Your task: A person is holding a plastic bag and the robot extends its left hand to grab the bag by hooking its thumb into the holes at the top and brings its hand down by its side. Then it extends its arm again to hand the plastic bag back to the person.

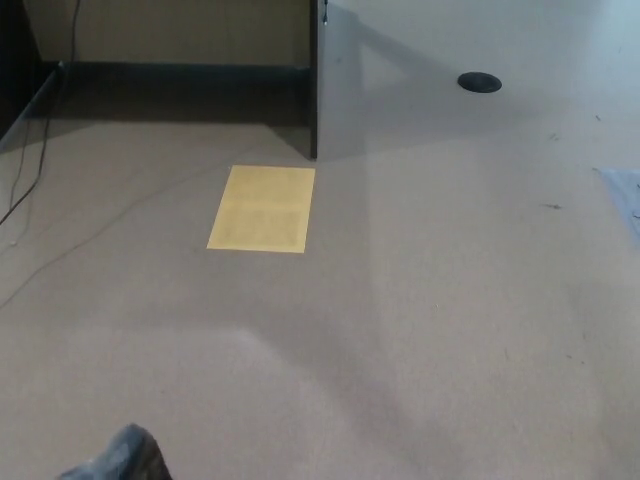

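At the bottom left edge of the head view, a small grey, crinkled shape [120, 458] pokes into frame — probably the top of the plastic bag, though too little shows to be sure. It sits low on the robot's left side, the side of the arm meant to carry it, which suggests the bag hangs down by the robot's flank. Neither the left hand nor the right hand is in view, so whether a thumb is hooked through the bag's holes cannot be told. No person appears either. The handback would call for the left arm to lift forward and up into the open floor ahead. Further right, a yellow sheet [262, 208] lies flat on the beige floor [450, 330], below the foot of a dark partition [313, 80] — and a round black floor cap [479, 82] sits at top right.
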`<state>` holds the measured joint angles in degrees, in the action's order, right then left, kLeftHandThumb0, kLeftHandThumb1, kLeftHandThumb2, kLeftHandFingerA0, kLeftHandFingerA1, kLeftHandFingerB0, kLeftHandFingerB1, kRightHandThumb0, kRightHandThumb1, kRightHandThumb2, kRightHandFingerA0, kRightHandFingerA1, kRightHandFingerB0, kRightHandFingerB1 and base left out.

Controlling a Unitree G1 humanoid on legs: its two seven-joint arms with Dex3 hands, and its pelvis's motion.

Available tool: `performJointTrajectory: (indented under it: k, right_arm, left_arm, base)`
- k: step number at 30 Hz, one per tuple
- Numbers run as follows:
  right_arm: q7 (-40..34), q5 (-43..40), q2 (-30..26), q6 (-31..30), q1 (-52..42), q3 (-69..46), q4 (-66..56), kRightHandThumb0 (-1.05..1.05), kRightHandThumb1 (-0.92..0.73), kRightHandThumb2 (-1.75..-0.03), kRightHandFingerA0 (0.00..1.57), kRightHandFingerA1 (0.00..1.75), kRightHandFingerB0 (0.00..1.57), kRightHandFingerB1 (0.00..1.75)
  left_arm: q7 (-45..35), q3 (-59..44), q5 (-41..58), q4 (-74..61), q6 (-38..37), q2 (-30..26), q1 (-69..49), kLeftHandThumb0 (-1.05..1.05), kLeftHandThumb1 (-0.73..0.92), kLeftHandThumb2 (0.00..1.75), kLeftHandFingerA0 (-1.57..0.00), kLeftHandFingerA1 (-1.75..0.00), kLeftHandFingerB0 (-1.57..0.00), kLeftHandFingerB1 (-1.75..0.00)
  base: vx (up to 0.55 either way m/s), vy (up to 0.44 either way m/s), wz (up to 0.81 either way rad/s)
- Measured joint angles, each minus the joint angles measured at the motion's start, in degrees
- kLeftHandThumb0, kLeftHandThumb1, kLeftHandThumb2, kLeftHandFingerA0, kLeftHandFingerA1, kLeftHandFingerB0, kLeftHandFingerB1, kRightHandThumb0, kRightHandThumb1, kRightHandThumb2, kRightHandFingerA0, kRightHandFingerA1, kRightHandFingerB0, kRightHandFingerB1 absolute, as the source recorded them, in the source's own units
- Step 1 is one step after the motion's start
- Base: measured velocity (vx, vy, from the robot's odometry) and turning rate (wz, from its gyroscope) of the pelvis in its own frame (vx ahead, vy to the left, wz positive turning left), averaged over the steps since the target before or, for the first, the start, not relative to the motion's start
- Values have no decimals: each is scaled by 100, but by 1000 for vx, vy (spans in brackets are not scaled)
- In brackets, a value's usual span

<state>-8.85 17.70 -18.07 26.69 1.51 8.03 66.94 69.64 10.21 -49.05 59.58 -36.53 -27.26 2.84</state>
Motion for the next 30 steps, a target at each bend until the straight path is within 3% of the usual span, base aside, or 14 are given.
performJointTrajectory:
  k: [2, 4, 5, 9, 10, 12, 15, 16, 20, 21, 22, 28, 29, 30]
  right_arm:
    - [-1, 3, 0, -6, 32, 3, -2, -32, -68, -61, 72, 61, 56, 41]
    - [-1, 6, 0, -10, 48, 9, -2, -31, -68, -60, 73, 63, 57, 41]
    - [-1, 6, 0, -10, 51, 10, -2, -31, -68, -60, 74, 62, 57, 42]
    - [4, 5, 0, -15, 58, 12, -6, -29, -67, -61, 74, 58, 59, 42]
    - [5, 5, 0, -21, 58, 12, -8, -29, -68, -61, 74, 56, 59, 42]
    - [11, 6, 0, -32, 59, 12, -7, -29, -67, -61, 77, 64, 60, 42]
    - [17, 8, 0, -42, 79, 19, -5, -30, -68, -61, 76, 66, 60, 42]
    - [17, 9, 0, -45, 87, 23, -9, -29, -68, -61, 75, 57, 60, 42]
    - [21, 12, -6, -69, 91, 48, -31, -29, -68, -60, 76, 62, 60, 42]
    - [22, 13, -11, -69, 91, 50, -29, -29, -67, -60, 75, 62, 60, 42]
    - [23, 13, -16, -69, 101, 52, -29, -29, -68, -60, 75, 60, 60, 42]
    - [45, 12, -21, -100, 165, 51, -46, -29, -68, -60, 75, 62, 61, 42]
    - [48, 11, -20, -105, 172, 51, -46, -29, -68, -61, 75, 60, 61, 42]
    - [56, 10, -20, -111, 185, 50, -45, -29, -68, -61, 75, 59, 61, 42]
  left_arm:
    - [24, 80, 14, 3, 18, 30, 6, -19, 54, 94, -120, -138, -92, -122]
    - [41, 184, 20, -21, 29, 63, -5, -13, 69, 68, -89, -174, -69, -152]
    - [59, 239, 16, -32, 29, 66, -10, -18, 54, 92, -121, -139, -91, -122]
    - [118, 395, 11, -163, 52, 68, -23, -10, 56, 94, -120, -136, -89, -112]
    - [116, 404, 19, -248, 65, 68, -21, -8, 72, 70, -92, -168, -80, -131]
    - [94, 396, 50, -384, 71, 68, 1, -8, 73, 70, -87, -168, -78, -132]
    - [19, 316, 108, -722, 107, 49, 130, -19, 56, 88, -115, -140, -82, -121]
    - [-2, 282, 121, -813, 111, 34, 178, -13, 75, 62, -80, -175, -58, -154]
    - [-157, 78, 232, -1345, 110, -47, 509, -9, 73, 66, -85, -170, -71, -137]
    - [-222, 39, 258, -1468, 109, -53, 596, -16, 57, 92, -121, -140, -84, -119]
    - [-302, -15, 293, -1634, 110, -66, 722, -10, 70, 71, -87, -171, -77, -130]
    - [-915, -238, 458, -2848, 438, 139, 1665, -14, 73, 72, -83, -175, -65, -152]
    - [-993, -237, 470, -2981, 487, 206, 1756, -10, 58, 92, -123, -142, -83, -119]
    - [-1116, -219, 479, -3186, 570, 307, 1904, -9, 57, 97, -123, -139, -86, -115]
  base:
    - [0, 0, 0]
    - [0, 0, 0]
    - [0, 0, 0]
    - [0, 0, 0]
    - [0, 0, 0]
    - [0, 0, 0]
    - [0, 0, 0]
    - [0, 0, 0]
    - [0, 0, 0]
    - [0, 0, 0]
    - [0, 0, 0]
    - [0, 0, 0]
    - [0, 0, 0]
    - [0, 0, 0]
